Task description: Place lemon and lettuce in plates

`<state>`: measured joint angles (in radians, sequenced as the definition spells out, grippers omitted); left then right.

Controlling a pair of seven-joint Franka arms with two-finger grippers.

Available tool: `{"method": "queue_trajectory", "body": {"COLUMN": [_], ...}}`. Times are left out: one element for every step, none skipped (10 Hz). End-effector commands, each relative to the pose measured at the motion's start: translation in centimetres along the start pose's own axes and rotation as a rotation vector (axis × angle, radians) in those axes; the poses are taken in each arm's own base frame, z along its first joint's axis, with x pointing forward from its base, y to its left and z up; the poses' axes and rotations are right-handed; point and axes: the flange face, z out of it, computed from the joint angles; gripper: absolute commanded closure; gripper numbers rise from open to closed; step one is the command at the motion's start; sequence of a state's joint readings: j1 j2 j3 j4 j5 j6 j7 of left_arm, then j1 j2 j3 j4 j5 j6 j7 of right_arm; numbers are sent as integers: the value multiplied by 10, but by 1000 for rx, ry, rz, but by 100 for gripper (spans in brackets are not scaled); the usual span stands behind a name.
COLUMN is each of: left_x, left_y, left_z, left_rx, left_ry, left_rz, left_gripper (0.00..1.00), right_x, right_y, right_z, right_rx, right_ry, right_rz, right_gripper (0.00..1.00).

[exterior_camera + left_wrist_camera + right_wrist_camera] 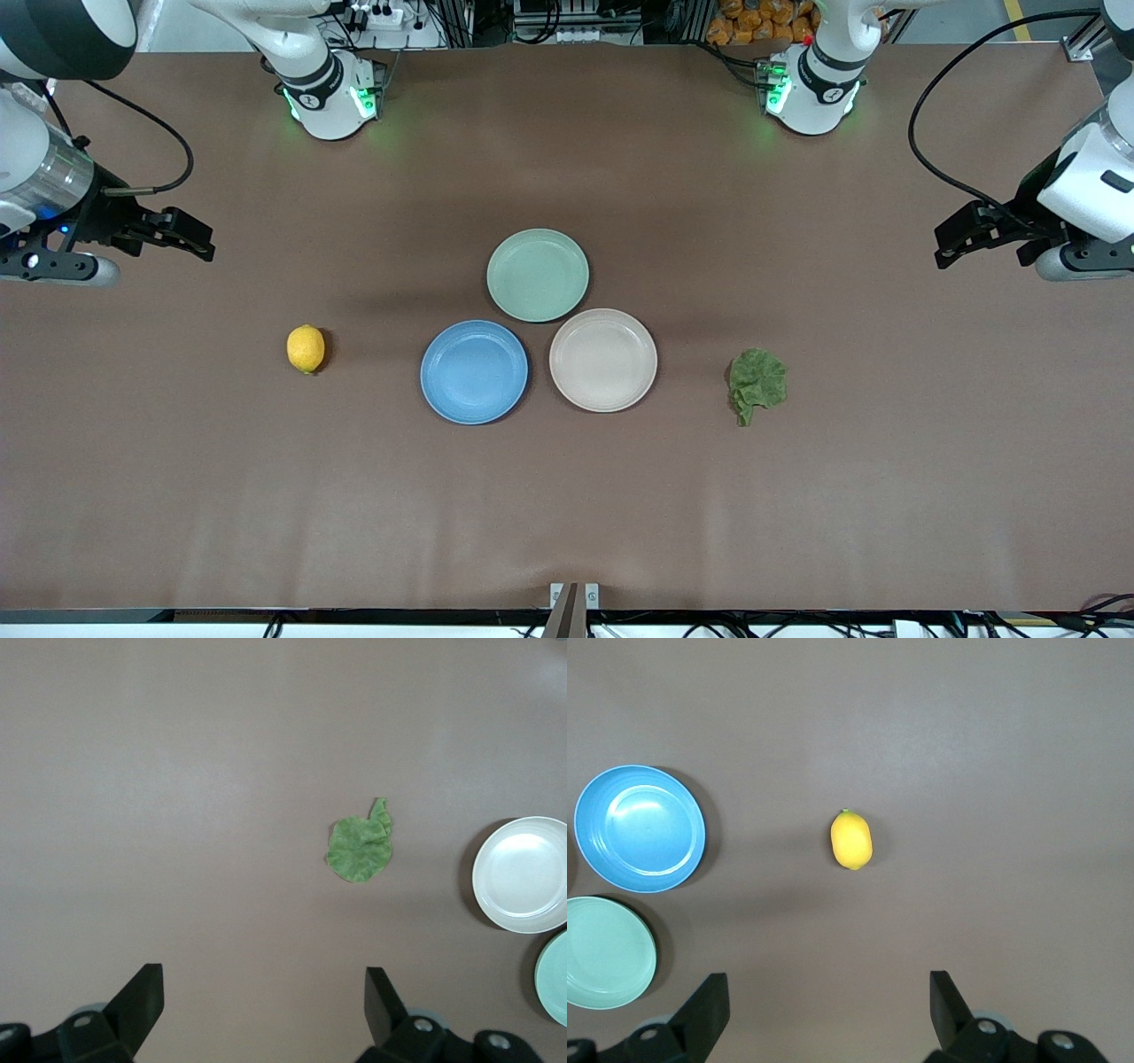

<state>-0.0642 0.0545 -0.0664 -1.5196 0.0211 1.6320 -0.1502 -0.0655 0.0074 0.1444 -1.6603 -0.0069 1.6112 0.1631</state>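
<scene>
Nothing grasped yet: I hold left gripper [952, 244] and right gripper [190, 239] high, fingers wide; next, descend onto lettuce [757, 381] and lemon [306, 348].

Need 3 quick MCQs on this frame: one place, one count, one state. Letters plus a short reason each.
1. The lemon lies:
A. on the blue plate
B. on the table, toward the right arm's end
C. in the right gripper

2. Plates in view:
A. two
B. three
C. four

3. The left gripper is:
A. open, holding nothing
B. shut on the lettuce
C. shut on a plate

Key: 1 B, it sits on bare table beside the blue plate. 2 B, blue, beige plate and green plate. 3 A, fingers apart, lettuce on the table.
</scene>
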Motion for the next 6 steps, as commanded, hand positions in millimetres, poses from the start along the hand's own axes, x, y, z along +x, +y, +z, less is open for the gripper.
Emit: {"method": "queue_trajectory", "body": {"left_x": [-2,-1,3,11,21,33], "left_y": [-3,-3,-1,7,24,57], "left_z": [-2,0,11,31,58,97], "left_rx": [18,18,18,2,0,0], "left_ry": [-3,-6,-25,-56,-79,-86], "left_rz": [25,25,16,26,45,75], "left_gripper": [0,0,0,0,0,0], "right_x": [-7,-5,-5,-5,-4,-2], "right_y": [2,2,3,2,1,1], "right_z": [-3,-3,-5,-5,-7,-10], "right_rx": [11,13,14,14,15,17], "right_ry": [16,18,22,22,31,39], "right_rz": [-7,-7,-8,-8,-10,-10], "right_gripper": [0,0,0,0,0,0]}}
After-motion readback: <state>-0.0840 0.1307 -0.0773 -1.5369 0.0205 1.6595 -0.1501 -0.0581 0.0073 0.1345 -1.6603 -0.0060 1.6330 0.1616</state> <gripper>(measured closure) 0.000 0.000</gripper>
